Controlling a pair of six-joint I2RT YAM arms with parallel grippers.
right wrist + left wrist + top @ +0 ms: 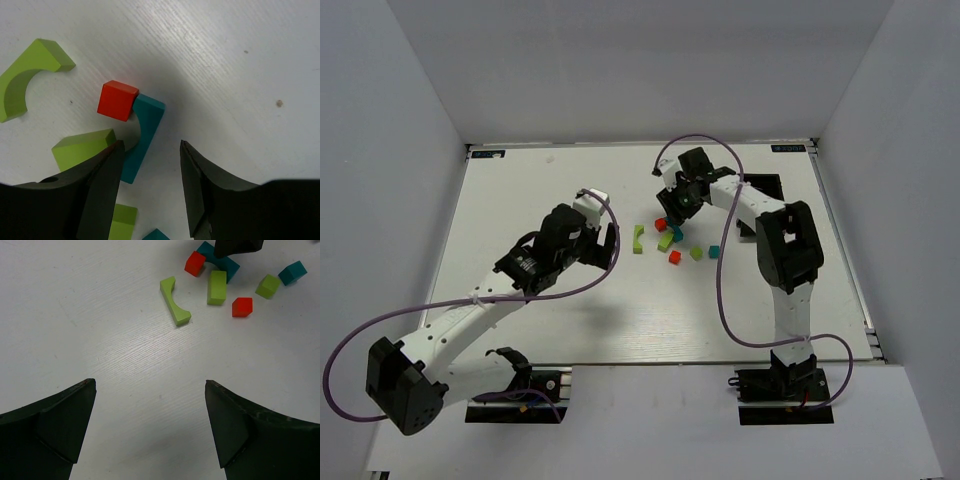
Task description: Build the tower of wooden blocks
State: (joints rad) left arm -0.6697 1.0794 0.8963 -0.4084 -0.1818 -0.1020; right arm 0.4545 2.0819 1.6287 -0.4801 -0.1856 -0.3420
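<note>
No stacked wood block tower shows; the blocks lie loose on the white table. In the right wrist view a red cube [117, 100] touches a teal arch [145, 135], with a lime bar [82, 147] and a lime arch [25, 80] to the left. My right gripper [151, 145] is open just over them, the teal arch's near end lying in the gap beside its left finger. It grips nothing. My left gripper [150, 385] stands wide open over bare table, well short of the lime arch [175, 301], and appears in the top view [610, 245].
Near the group lie a second red cube [674, 257], a lime cube [696, 253] and a teal cube [714, 251]. A black tray [765, 183] sits behind the right arm at the back right. White walls enclose the table [570, 320].
</note>
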